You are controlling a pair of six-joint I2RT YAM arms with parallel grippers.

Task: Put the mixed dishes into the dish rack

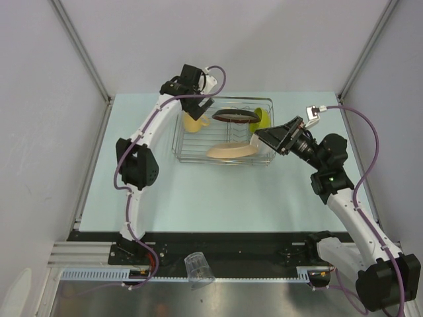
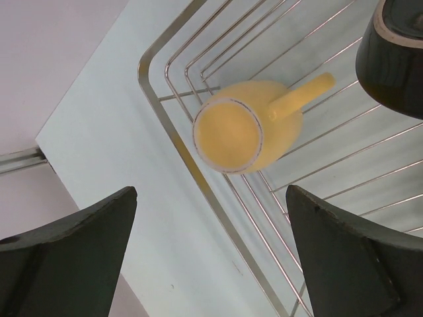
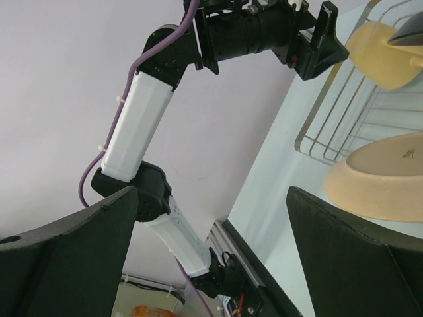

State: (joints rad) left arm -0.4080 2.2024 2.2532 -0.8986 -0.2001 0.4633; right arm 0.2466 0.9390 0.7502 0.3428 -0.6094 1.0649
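Note:
The silver wire dish rack (image 1: 180, 156) stands at the back middle of the table. In it are the cream-yellow mug (image 1: 194, 122), the dark red-brown dish (image 1: 234, 116), the lime-green bowl (image 1: 263, 119) and the beige plate (image 1: 231, 151). My left gripper (image 1: 198, 100) is open and empty above the mug (image 2: 238, 129), which stands upside down in the rack's corner (image 2: 173, 132). My right gripper (image 1: 256, 139) is open and empty at the rack's right side, beside the plate (image 3: 380, 181). The clear glass (image 1: 197, 267) lies off the table, on the front rail. I cannot make out the white bowl for certain.
A white rounded object (image 1: 18, 287) shows at the bottom-left corner, off the table; I cannot tell what it is. Grey walls close in the table at the left, back and right. The left arm (image 3: 145, 119) crosses the right wrist view.

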